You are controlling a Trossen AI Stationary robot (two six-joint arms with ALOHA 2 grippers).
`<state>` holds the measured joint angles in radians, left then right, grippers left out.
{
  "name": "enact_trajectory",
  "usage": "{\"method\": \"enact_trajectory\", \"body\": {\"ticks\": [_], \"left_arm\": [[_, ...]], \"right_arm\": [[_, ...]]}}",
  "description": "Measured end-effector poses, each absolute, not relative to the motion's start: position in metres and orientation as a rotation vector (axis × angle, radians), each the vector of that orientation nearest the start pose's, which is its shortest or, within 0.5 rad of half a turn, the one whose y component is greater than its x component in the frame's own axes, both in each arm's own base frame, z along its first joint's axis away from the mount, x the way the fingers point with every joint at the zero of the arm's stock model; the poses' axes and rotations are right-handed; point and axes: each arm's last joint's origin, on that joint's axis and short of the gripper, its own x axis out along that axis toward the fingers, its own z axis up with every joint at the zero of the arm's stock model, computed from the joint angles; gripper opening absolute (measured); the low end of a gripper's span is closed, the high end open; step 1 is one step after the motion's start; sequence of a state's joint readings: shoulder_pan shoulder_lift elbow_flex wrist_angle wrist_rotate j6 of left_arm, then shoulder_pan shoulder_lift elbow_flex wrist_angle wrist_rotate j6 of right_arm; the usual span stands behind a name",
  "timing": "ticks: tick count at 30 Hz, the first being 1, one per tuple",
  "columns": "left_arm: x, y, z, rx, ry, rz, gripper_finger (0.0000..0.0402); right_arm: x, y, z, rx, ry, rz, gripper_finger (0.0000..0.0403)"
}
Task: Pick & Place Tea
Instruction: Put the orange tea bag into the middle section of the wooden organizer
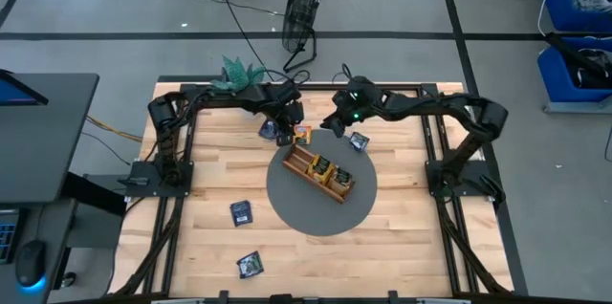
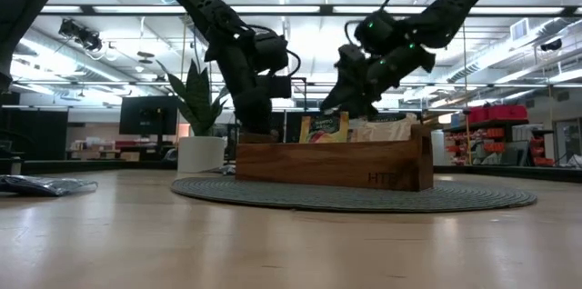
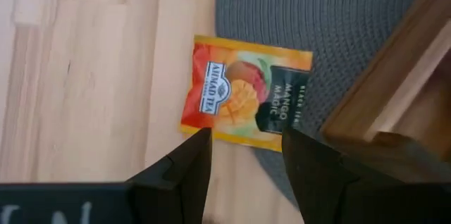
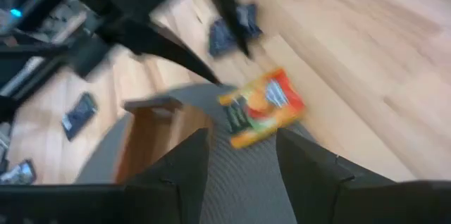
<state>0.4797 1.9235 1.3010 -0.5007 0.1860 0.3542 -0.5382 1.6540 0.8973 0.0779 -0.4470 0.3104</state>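
Observation:
An orange mango tea sachet (image 3: 243,94) lies flat, partly on the wooden table and partly on the grey round mat (image 3: 317,20), by the far-left end of the wooden tray (image 1: 320,172). My left gripper (image 3: 246,143) hovers open just above the sachet's near edge, with nothing between its fingers. From the right, my right gripper (image 4: 239,153) stands open over the mat and faces the same sachet (image 4: 264,108). The tray (image 2: 332,162) has sachets (image 2: 325,127) standing in it. Dark sachets lie beside both grippers (image 1: 268,130) (image 1: 359,141).
Two more dark sachets (image 1: 240,212) (image 1: 250,264) lie on the near left of the table. A potted plant (image 1: 237,73) stands at the far edge and a fan (image 1: 302,12) behind it. The two arms are close together over the tray's far end.

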Motion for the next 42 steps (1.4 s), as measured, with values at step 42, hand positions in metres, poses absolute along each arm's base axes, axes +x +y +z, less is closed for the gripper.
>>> {"method": "enact_trajectory", "body": {"ticks": [42], "left_arm": [[0.251,0.100,0.221,-0.039,0.486,0.173,0.0177]], "right_arm": [[0.341,-0.211,0.140,0.783,0.877,-0.120,0.0173]]}}
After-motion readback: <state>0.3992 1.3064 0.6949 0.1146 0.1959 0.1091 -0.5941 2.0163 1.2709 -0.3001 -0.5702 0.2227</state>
